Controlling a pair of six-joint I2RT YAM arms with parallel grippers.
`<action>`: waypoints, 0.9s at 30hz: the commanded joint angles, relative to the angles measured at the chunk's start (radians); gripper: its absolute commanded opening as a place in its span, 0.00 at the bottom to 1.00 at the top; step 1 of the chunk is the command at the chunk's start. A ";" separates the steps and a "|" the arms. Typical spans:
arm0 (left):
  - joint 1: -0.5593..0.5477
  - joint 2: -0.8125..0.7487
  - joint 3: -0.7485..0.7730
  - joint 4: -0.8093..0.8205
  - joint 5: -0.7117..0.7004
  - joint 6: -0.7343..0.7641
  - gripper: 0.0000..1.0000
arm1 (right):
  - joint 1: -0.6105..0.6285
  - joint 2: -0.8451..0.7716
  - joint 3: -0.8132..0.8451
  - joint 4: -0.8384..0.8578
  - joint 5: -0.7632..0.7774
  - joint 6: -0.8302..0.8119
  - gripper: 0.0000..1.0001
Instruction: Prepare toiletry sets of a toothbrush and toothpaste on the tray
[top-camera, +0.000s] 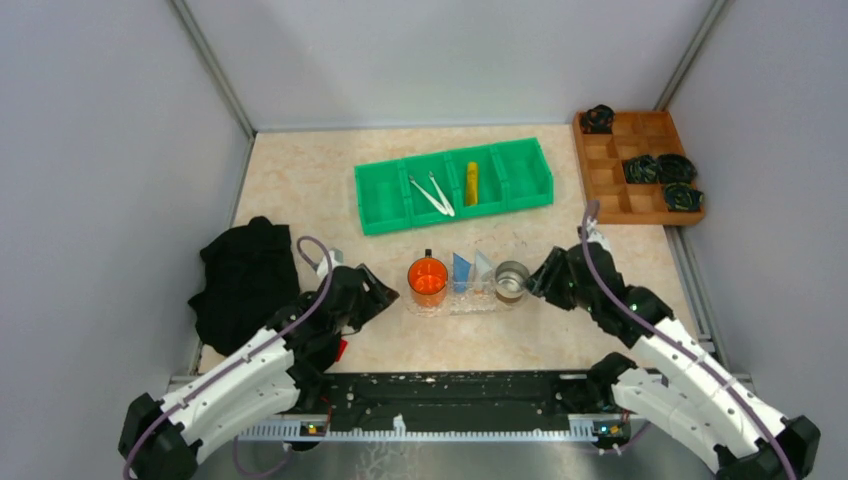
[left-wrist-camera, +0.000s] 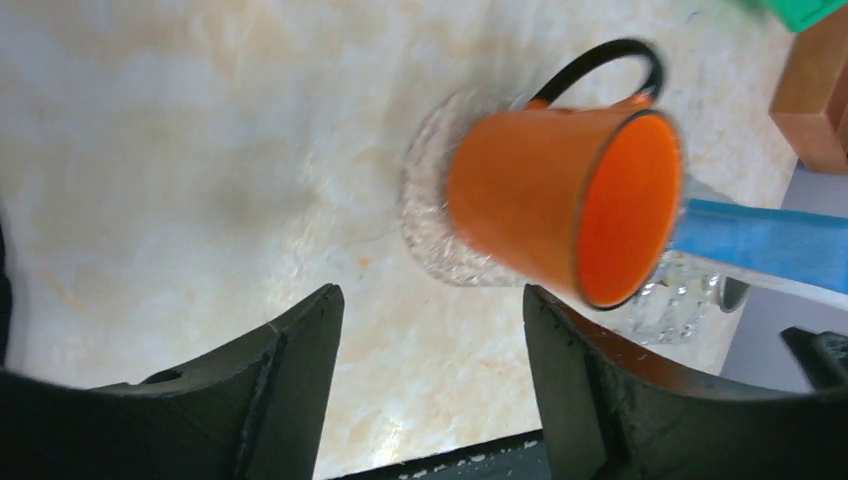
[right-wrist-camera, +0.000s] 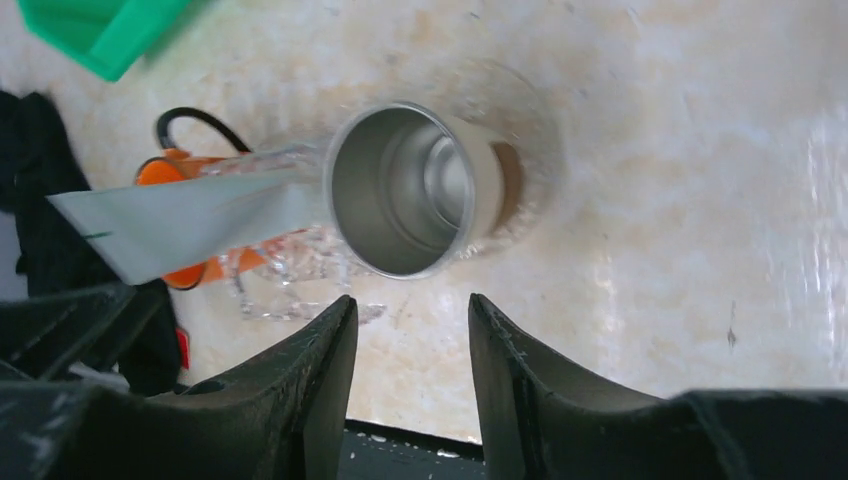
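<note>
The clear tray (top-camera: 462, 303) lies at the table's middle. It holds an orange cup (top-camera: 427, 277), a blue toothpaste tube (top-camera: 461, 271), a white toothpaste tube (top-camera: 484, 267) and a steel cup (top-camera: 511, 282). Two white toothbrushes (top-camera: 431, 195) and a yellow toothpaste tube (top-camera: 471, 184) lie in the green bin (top-camera: 380, 205). My left gripper (top-camera: 385, 293) is open and empty just left of the orange cup (left-wrist-camera: 540, 215); its view also shows the blue tube (left-wrist-camera: 760, 245). My right gripper (top-camera: 535, 280) is open and empty just right of the steel cup (right-wrist-camera: 410, 190), with the white tube (right-wrist-camera: 180, 230) beyond it.
A black cloth (top-camera: 245, 280) lies at the left, beside my left arm. A brown wooden compartmented box (top-camera: 610, 180) with black items stands at the back right. Grey walls close in the table on three sides.
</note>
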 joint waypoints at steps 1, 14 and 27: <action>0.061 0.068 0.148 0.023 -0.056 0.239 0.76 | -0.008 0.221 0.231 0.069 -0.038 -0.333 0.45; 0.527 0.617 0.597 0.137 0.366 0.583 0.92 | -0.150 0.615 0.691 0.133 0.096 -0.533 0.39; 0.541 0.890 0.772 0.173 0.423 0.614 0.89 | -0.308 1.095 0.982 0.183 0.216 -0.650 0.53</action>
